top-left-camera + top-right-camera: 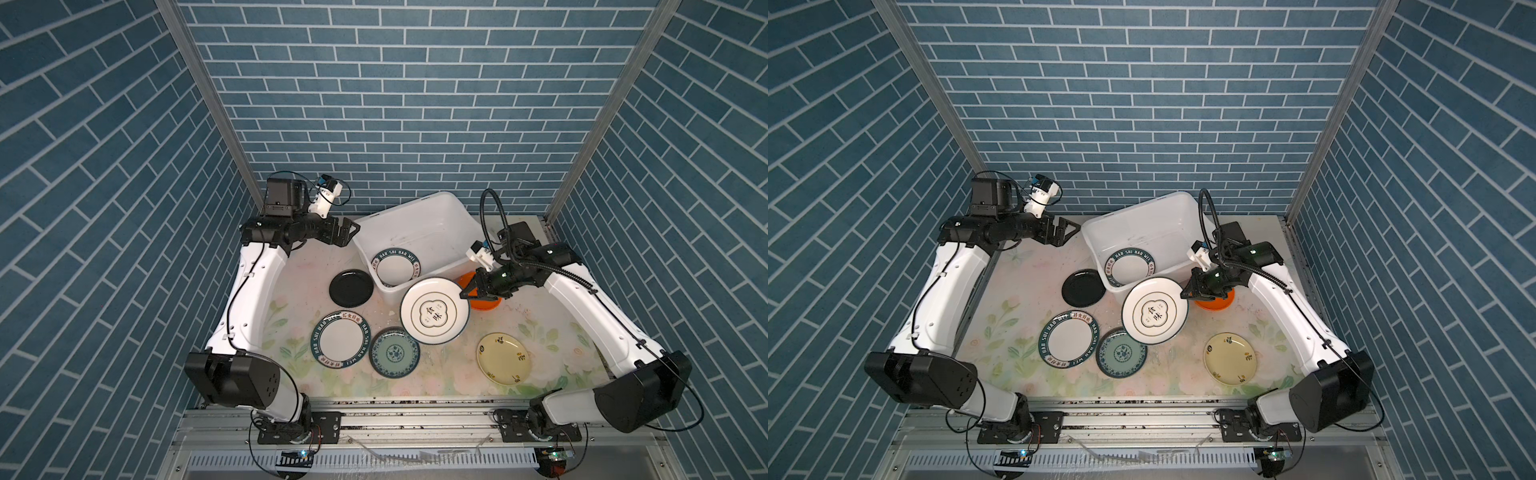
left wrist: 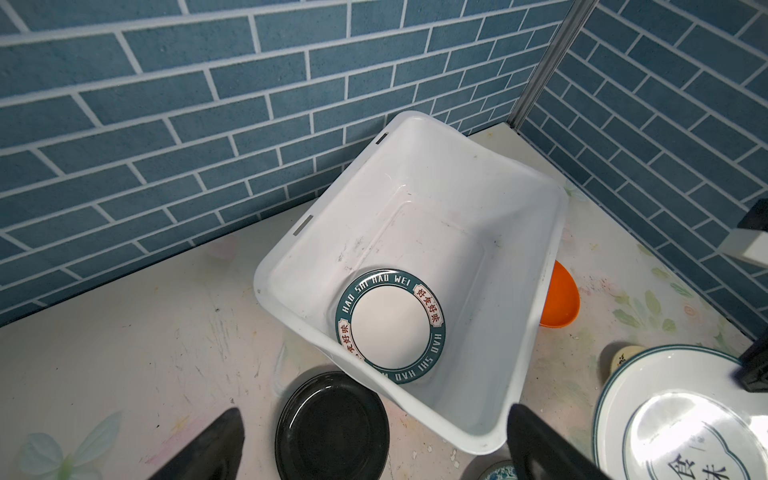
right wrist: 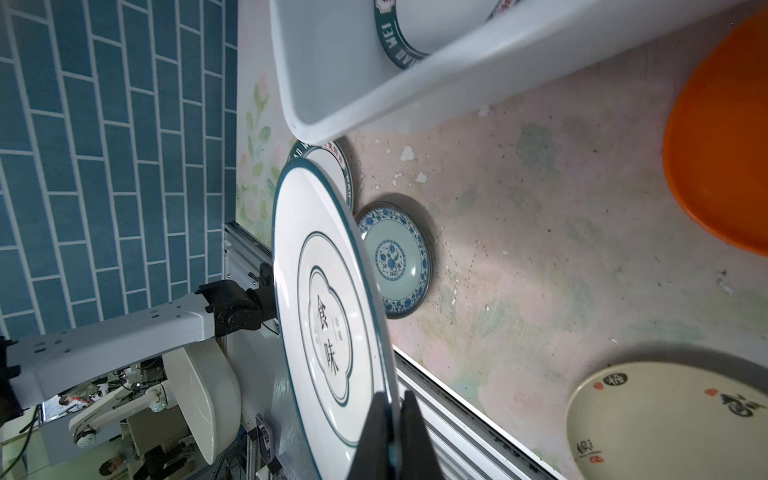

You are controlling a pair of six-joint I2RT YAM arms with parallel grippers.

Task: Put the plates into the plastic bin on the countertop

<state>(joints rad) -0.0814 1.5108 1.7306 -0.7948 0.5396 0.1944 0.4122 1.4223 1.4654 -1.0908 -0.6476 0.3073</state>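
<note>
My right gripper [image 1: 467, 293] [image 3: 392, 399] is shut on the rim of the white emblem plate [image 1: 434, 316] [image 3: 324, 291], which hangs tilted above the countertop [image 1: 307, 266] by the plastic bin's near corner. The white bin [image 1: 399, 216] [image 2: 415, 187] holds one lettered-rim plate [image 1: 396, 266]. On the countertop lie a black plate [image 1: 351, 287], another lettered-rim plate [image 1: 340, 338], a teal patterned plate [image 1: 394, 352] and a cream-yellow plate [image 1: 503, 358]. An orange plate [image 1: 484, 305] is partly hidden under my right gripper. My left gripper [image 1: 347, 232] [image 2: 376, 409] hovers open and empty left of the bin.
A grey metal rail [image 1: 415, 415] runs along the front edge with both arm bases on it. Blue brick walls [image 1: 395, 124] and two metal corner posts close the back and sides. The bin sits at an angle against the back wall.
</note>
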